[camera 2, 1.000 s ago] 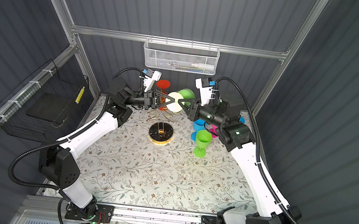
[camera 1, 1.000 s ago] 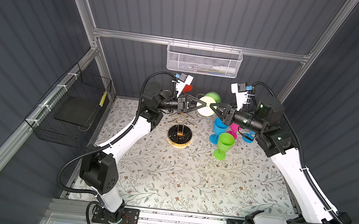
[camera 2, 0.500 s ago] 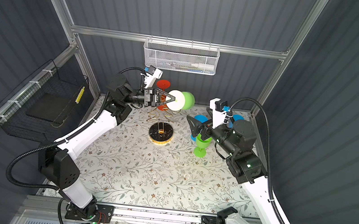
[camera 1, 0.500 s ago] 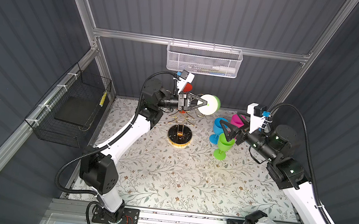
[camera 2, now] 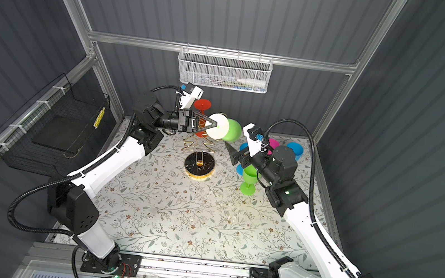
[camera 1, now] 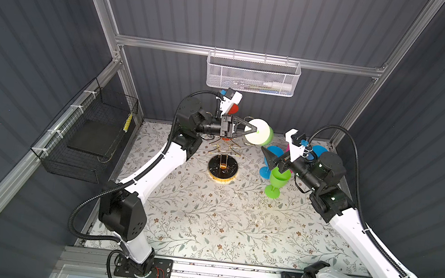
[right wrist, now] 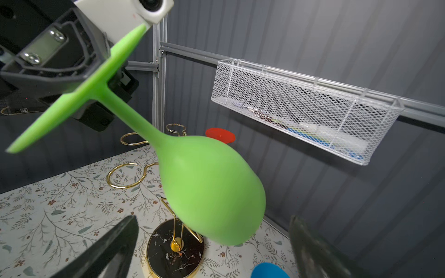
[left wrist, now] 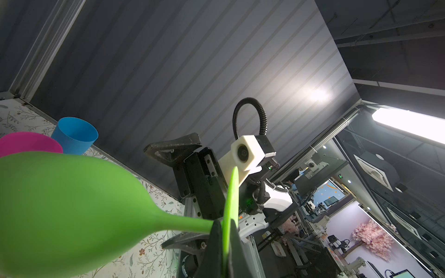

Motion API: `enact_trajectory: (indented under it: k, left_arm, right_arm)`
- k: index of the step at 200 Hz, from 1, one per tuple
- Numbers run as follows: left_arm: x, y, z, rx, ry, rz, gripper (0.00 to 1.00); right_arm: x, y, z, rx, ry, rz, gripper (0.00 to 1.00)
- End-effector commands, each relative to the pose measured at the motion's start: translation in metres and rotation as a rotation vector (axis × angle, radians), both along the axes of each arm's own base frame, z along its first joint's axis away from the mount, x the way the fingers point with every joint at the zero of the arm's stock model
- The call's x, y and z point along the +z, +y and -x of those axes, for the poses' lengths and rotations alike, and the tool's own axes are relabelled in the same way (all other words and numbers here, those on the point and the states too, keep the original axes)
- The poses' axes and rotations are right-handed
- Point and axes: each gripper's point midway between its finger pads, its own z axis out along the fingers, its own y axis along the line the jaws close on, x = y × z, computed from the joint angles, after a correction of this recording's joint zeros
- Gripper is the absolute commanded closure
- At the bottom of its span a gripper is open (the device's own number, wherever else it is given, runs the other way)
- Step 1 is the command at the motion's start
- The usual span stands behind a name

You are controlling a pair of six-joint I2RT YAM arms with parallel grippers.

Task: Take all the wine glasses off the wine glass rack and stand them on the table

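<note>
a: where's the wine glass (camera 1: pixel 260 134)?
b: clear of the wine glass rack (camera 1: pixel 223 169), sideways at its one o'clock, foot pinched in the left gripper (camera 1: pixel 253 129).
a: right gripper (right wrist: pixel 212 221)?
b: spread wide, at three o'clock.

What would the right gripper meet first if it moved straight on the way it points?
Probably the bowl of the green wine glass held by the left gripper; depth is unclear.

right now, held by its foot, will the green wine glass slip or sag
The green wine glass looks like matte opaque plastic: probably light, not brittle. The left gripper pinches only its thin flat foot, bowl sticking out sideways, so it could pivot in the grip.
</note>
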Motion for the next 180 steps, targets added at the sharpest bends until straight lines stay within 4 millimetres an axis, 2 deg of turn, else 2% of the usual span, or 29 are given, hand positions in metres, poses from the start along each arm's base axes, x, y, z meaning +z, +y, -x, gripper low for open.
enact_trajectory:
  k: [1, 36, 116, 166, 180]
  left_arm:
    - [0.027, 0.007, 0.023, -0.040, -0.071, 0.029, 1.00]
    - [0.030, 0.008, 0.026, -0.046, -0.076, 0.029, 1.00]
    - [0.030, 0.009, 0.030, -0.066, -0.068, 0.026, 1.00]
    - [0.030, 0.008, 0.030, -0.077, -0.062, 0.028, 1.00]
    - [0.030, 0.008, 0.030, -0.082, -0.062, 0.030, 1.00]
  right_arm:
    - [0.015, 0.001, -0.009, -0.023, -0.095, -0.001, 0.01]
    - [0.007, 0.013, -0.020, 0.011, -0.082, 0.007, 0.01]
    - [0.009, 0.034, -0.039, 0.055, -0.072, -0.001, 0.01]
    - [0.007, 0.039, -0.044, 0.050, -0.058, 0.001, 0.01]
    - [0.006, 0.039, -0.043, 0.050, -0.056, 0.000, 0.05]
